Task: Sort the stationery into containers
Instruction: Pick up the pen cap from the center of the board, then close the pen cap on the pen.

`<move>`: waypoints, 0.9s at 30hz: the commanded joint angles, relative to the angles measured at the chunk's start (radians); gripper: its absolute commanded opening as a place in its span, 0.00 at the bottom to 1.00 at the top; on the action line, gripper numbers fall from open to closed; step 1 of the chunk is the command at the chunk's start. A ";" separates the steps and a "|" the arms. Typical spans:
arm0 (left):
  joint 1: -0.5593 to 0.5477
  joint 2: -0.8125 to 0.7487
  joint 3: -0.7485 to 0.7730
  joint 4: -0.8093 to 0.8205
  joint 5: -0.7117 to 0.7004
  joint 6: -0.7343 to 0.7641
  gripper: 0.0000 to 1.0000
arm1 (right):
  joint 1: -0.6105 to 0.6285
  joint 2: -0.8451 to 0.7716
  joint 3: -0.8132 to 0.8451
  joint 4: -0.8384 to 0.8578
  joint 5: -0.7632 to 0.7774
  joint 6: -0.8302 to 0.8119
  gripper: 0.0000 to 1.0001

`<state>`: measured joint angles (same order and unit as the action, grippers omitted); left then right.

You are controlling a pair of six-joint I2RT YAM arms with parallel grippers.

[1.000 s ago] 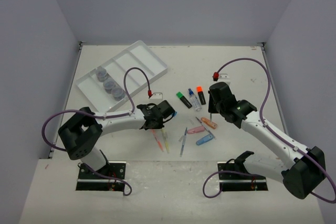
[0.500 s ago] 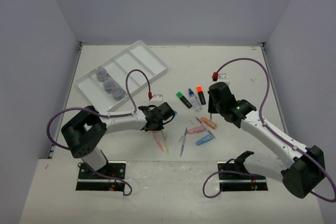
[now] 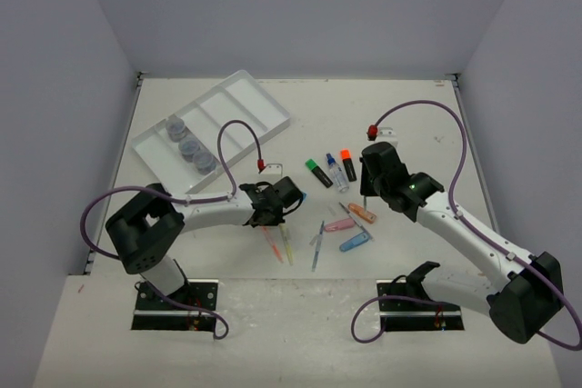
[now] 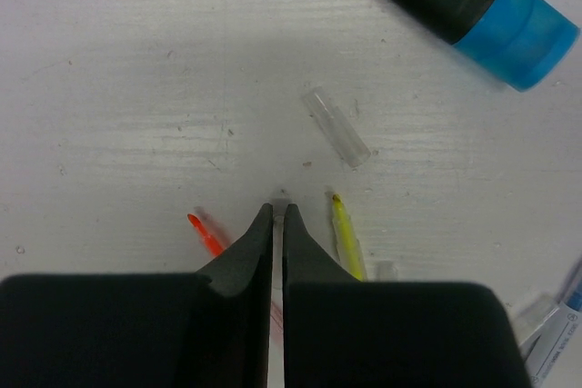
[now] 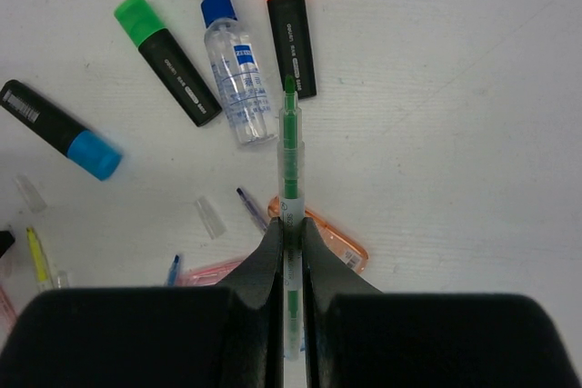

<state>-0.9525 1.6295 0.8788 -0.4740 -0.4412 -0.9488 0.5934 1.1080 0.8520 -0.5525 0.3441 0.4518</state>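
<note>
The white plastic compartment tray [image 3: 250,106] sits toward the bench's far left corner, with three small clear round jars [image 3: 186,147] in one compartment. At mid-bench the left gripper [image 4: 278,217] is down low, its jaws closed between an orange-tipped pen [image 4: 205,233] and a yellow-tipped pen [image 4: 346,238]; whether they pinch anything I cannot tell. The right gripper [image 5: 289,235] has its jaws clamped on a thin clear green-tipped pen [image 5: 290,152], beside the blue-capped clear bottle [image 5: 235,79] and the orange-capped black highlighter [image 5: 289,34].
</note>
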 commanded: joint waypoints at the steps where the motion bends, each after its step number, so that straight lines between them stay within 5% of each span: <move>1: -0.008 -0.068 0.076 -0.011 -0.052 0.044 0.00 | -0.005 -0.024 -0.011 0.060 -0.058 -0.018 0.00; 8: -0.008 -0.257 0.167 0.028 -0.093 0.111 0.00 | -0.005 -0.190 -0.156 0.354 -0.584 0.001 0.00; 11: -0.008 -0.406 0.075 0.270 -0.024 0.133 0.00 | 0.009 -0.319 -0.300 0.640 -0.795 0.123 0.00; 15: -0.008 -0.574 -0.104 0.613 0.080 0.174 0.00 | 0.054 -0.352 -0.446 0.955 -0.855 0.252 0.00; 18: -0.008 -0.622 -0.139 0.696 0.123 0.208 0.00 | 0.098 -0.322 -0.460 1.058 -0.871 0.283 0.00; 27: -0.008 -0.713 -0.225 0.855 0.210 0.263 0.00 | 0.233 -0.242 -0.364 1.005 -0.796 0.246 0.00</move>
<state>-0.9562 0.9522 0.6667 0.2350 -0.2693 -0.7347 0.8165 0.8513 0.4274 0.3780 -0.4638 0.6845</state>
